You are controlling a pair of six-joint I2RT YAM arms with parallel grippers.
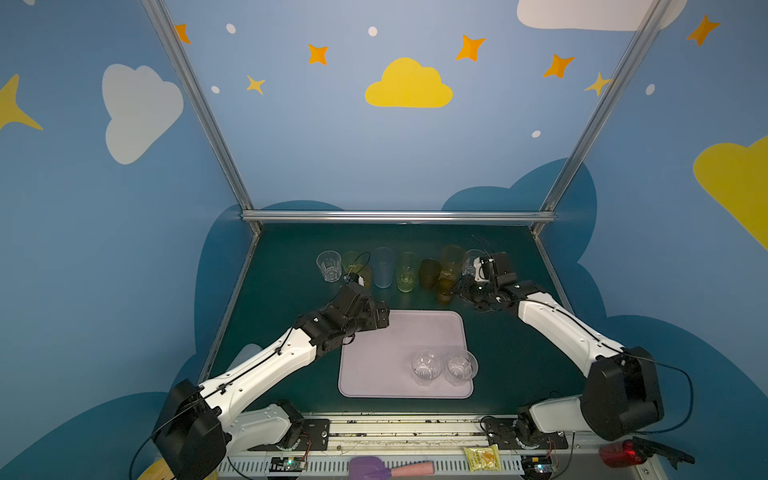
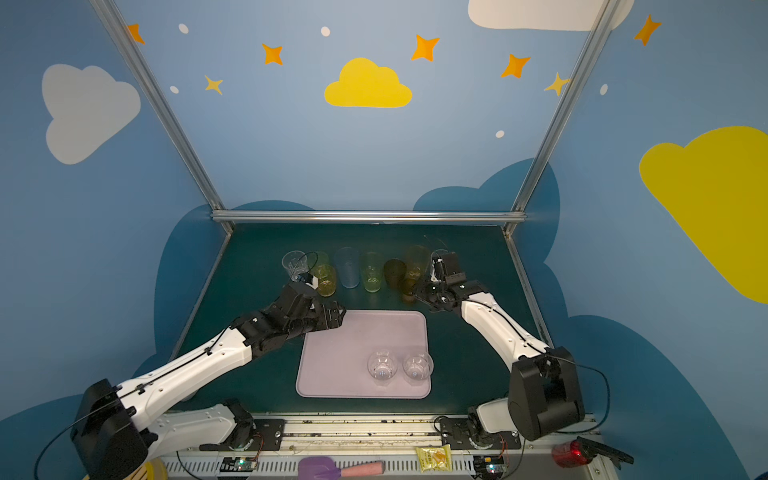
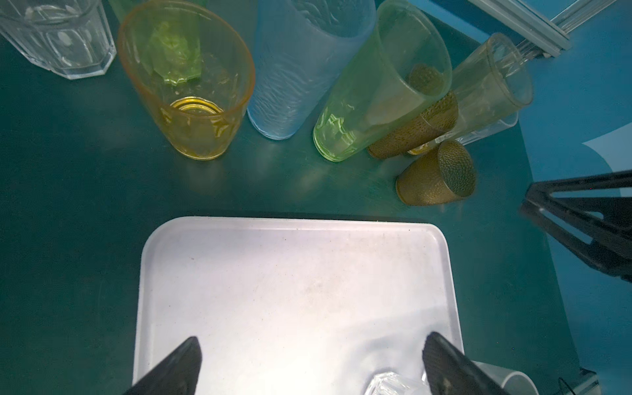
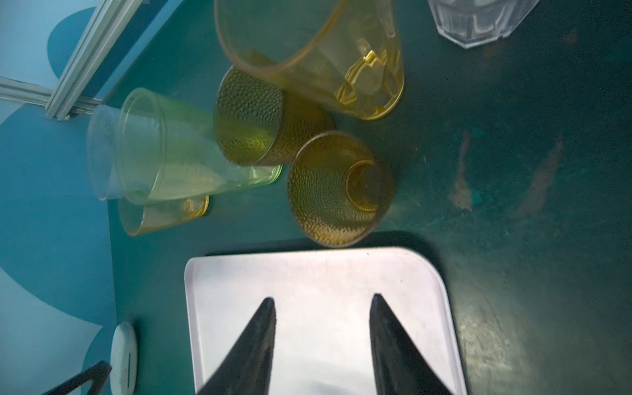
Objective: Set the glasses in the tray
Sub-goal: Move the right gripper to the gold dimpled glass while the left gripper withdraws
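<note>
The pale lilac tray [image 1: 374, 365] [image 2: 332, 365] lies at the front middle of the green table, with two short clear glasses [image 1: 426, 368] [image 1: 461, 365] standing in its right front part. Behind it runs a row of glasses: clear [image 1: 329, 266], amber [image 3: 191, 102], tall blue [image 1: 383, 268], tall green [image 1: 407, 272], brown [image 1: 430, 272], tall yellow [image 1: 451, 262], and a small dimpled amber glass [image 4: 338, 188] nearest the tray. My left gripper [image 1: 380, 318] [image 3: 311, 359] hangs wide open over the tray's far left corner. My right gripper [image 1: 467, 293] [image 4: 323, 297] is open and empty over the far right corner.
A metal rail [image 1: 395, 216] bounds the table at the back, with slanted side rails. On the front ledge lie a purple spatula [image 1: 374, 467], a yellow packet [image 1: 482, 457] and a red object [image 1: 619, 455]. Another clear glass [image 4: 478, 20] stands at the row's right end.
</note>
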